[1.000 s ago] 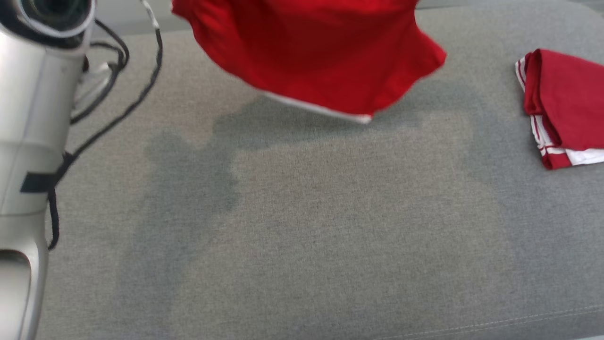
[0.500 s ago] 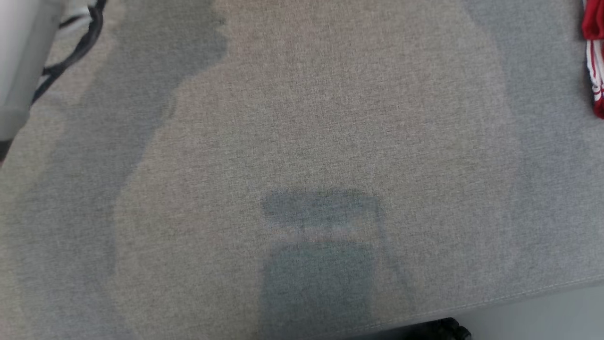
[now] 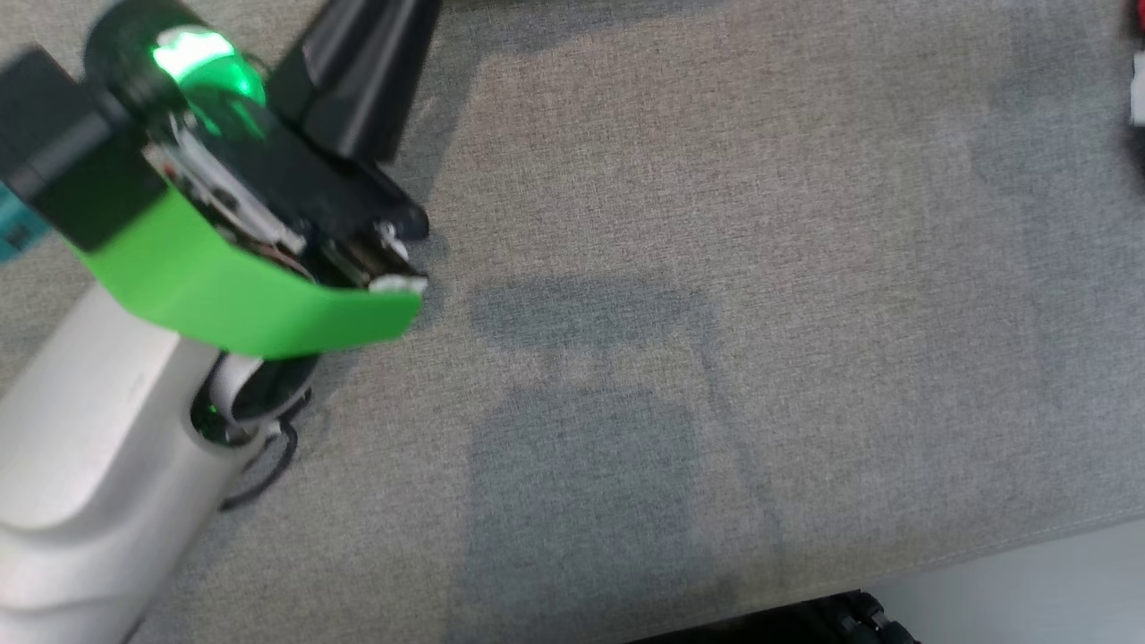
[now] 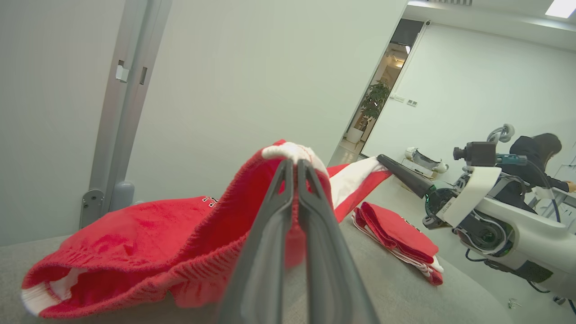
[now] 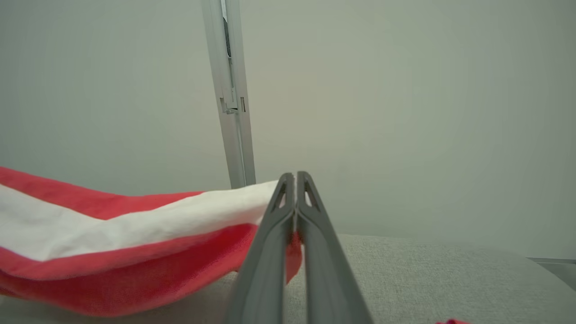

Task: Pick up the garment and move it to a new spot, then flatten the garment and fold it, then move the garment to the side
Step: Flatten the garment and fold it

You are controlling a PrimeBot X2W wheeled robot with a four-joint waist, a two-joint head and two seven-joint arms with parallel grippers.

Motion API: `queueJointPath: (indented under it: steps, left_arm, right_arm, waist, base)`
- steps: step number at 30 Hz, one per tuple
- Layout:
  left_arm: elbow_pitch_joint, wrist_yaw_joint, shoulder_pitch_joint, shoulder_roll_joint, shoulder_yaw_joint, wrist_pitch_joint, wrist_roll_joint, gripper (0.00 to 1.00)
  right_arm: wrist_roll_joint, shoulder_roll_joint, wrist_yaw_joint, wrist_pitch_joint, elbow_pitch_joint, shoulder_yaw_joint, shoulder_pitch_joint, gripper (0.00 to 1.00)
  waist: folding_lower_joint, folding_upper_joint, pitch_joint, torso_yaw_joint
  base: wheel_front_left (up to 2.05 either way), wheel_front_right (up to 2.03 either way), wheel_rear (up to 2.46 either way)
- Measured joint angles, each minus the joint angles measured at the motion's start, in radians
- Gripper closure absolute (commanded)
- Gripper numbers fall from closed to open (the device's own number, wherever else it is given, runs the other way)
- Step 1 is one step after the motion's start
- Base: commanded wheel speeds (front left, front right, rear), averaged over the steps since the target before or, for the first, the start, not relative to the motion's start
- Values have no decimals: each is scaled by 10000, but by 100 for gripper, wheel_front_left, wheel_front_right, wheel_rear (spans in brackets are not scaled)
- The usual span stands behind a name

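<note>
Left gripper (image 4: 294,167) was pinched tight on a ribbed, white-tipped edge of the red knit garment (image 4: 135,234), and the right gripper (image 5: 295,179) was clamped on its smooth white band. Soft cloth sagged in a long hammock shape between them, low over the grey woven cushion (image 5: 427,270), near a folded red pile (image 4: 396,229).

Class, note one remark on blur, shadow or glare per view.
Head view: blurry, soft shadows on grey fabric surface. Left wrist view: ceiling light panel glares top right. Right wrist view: red cloth garment looks soft; right gripper blurs at its base.
</note>
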Motion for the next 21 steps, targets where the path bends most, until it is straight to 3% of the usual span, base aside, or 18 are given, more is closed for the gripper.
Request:
queueJointPath:
  steps: [1,7,21]
  left_arm:
    - [-332,0,919,-59,48,4,393,100]
    - [-899,0,2940,-305,27,2,1235,100]
    - [-1325,-2,5752,-819,-2,2,2182,100]
  right_arm:
    - [8,63,0,0,-612,-468,1102,100]
    - [23,163,0,0,-1829,-1145,3736,100]
    - [-458,368,0,0,-3012,-1871,7239,100]
  waist:
    - [0,0,-192,25]
    - [-1,0,-1018,250]
    - [-2,0,-2757,742]
  base:
    - [0,0,0]
    - [0,0,0]
    - [0,0,0]
